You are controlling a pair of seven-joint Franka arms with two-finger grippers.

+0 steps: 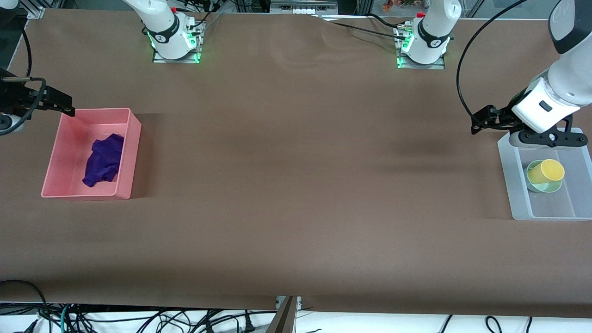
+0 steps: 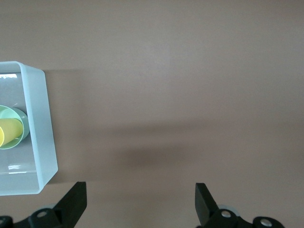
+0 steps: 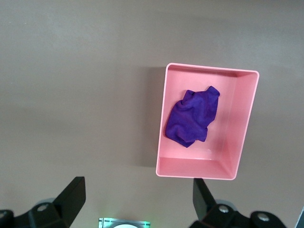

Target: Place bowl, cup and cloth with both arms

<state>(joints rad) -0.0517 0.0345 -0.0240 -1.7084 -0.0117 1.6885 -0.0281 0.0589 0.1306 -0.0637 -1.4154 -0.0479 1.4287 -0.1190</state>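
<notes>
The purple cloth [image 1: 104,159] lies rumpled in a pink bin [image 1: 134,152] at the right arm's end of the table. It also shows in the right wrist view [image 3: 192,118], inside the pink bin [image 3: 194,168]. The yellow cup [image 1: 548,171] lies tilted in the mint-green bowl [image 1: 543,186], inside a translucent bin [image 1: 515,185] at the left arm's end. My left gripper [image 1: 478,121] is open and empty, raised over bare table beside that bin. The left wrist view [image 2: 140,202] shows the bin [image 2: 42,133], bowl [image 2: 16,137] and cup [image 2: 7,132]. My right gripper [image 1: 64,105] is open and empty, raised beside the pink bin's corner [image 3: 137,199].
The two white robot bases [image 1: 175,44] [image 1: 423,48] with green lights stand along the table edge farthest from the front camera. The right arm's base also shows in the right wrist view [image 3: 124,223]. The brown table [image 1: 296,185] stretches wide between the bins. Cables hang off the nearest edge.
</notes>
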